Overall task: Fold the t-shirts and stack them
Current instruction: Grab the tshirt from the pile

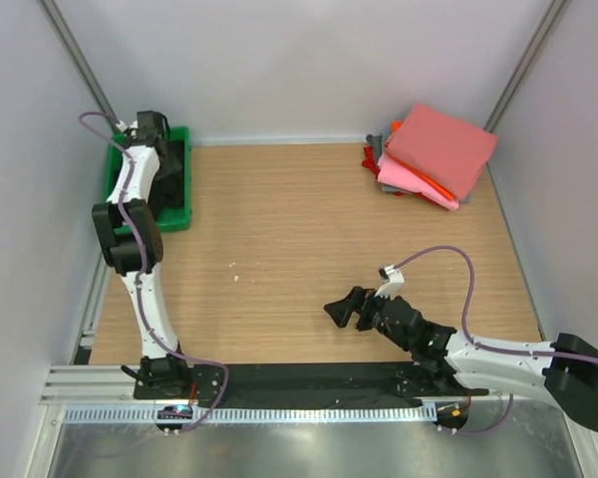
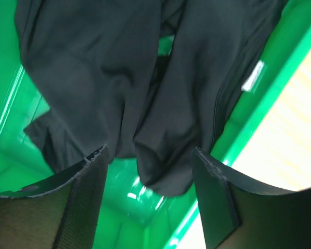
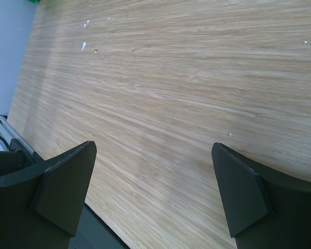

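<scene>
Nearest, the right arm is lying low over the near right part of the desk. Its right claw is pointing left just above the wood, standing wide open and holding nothing. The left arm is reaching far to the green tray in the far left corner, where the left claw is hanging open over the crumpled black t-shirt inside, while the folded t-shirts are resting stacked in the far right corner, salmon-pink on top.
</scene>
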